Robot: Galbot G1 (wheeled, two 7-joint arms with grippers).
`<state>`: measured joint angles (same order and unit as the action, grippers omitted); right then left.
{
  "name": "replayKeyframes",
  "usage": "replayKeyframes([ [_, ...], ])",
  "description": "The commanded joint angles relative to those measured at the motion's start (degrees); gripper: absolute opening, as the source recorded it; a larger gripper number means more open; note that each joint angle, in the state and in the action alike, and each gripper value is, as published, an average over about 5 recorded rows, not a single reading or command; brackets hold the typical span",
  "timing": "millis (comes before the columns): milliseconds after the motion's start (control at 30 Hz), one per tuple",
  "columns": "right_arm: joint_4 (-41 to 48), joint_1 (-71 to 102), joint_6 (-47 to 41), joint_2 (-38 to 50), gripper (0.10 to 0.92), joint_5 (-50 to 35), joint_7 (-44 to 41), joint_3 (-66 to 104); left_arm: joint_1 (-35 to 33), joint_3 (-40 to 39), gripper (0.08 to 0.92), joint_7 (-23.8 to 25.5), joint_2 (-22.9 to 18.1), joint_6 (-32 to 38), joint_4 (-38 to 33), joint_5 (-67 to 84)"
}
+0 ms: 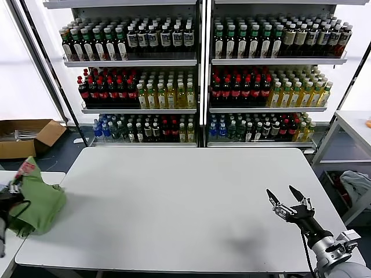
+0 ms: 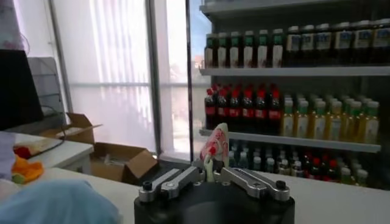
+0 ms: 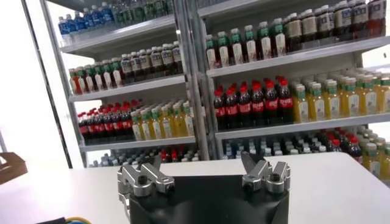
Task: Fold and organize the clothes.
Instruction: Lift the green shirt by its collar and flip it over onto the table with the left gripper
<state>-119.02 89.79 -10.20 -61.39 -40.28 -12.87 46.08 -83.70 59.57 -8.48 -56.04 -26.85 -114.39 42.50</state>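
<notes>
One light green soft polo shirt (image 1: 36, 202) hangs bunched off the white table's (image 1: 174, 202) left edge, pinched in my left gripper (image 2: 210, 172).
I should carry it over the tabletop centre and lay it flat; my right gripper (image 1: 288, 198) waits spread wide.

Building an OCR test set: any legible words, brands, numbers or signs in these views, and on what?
None legible.
Bottle labels on the shelves: too small and blurred to read.
Cardboard box: no readable marking.
Polo shirt, pinched in the shut left gripper: red-and-white print only, no words.
Table and open right gripper: no text.
</notes>
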Motion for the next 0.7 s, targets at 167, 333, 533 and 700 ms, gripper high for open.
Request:
replayKeyframes([
  [167,-0.63,0.05,-0.43,-0.2,0.823,-0.06,0.39,0.0,-0.57,-42.11,0.113,-16.11,-22.14,-1.93,-15.64,-4.81],
  [333,-0.94,0.74,-0.81,-0.21,0.823,0.59,0.5,-0.09,7.49,-50.34,0.113,-18.22,-24.7,-2.16,-9.82,-1.6],
  [533,-1.55,2.35,-1.36,0.04,0.823,1.18,0.6,0.54,16.33,-50.94,0.113,-19.4,-25.2,-2.13,-5.42,6.79],
  [700,-1.84,1.97,-2.34,0.08,0.823,3.12,1.39,-1.32,18.5,-50.82,0.113,-17.82,-24.44,-1.64,-4.6,13.6],
])
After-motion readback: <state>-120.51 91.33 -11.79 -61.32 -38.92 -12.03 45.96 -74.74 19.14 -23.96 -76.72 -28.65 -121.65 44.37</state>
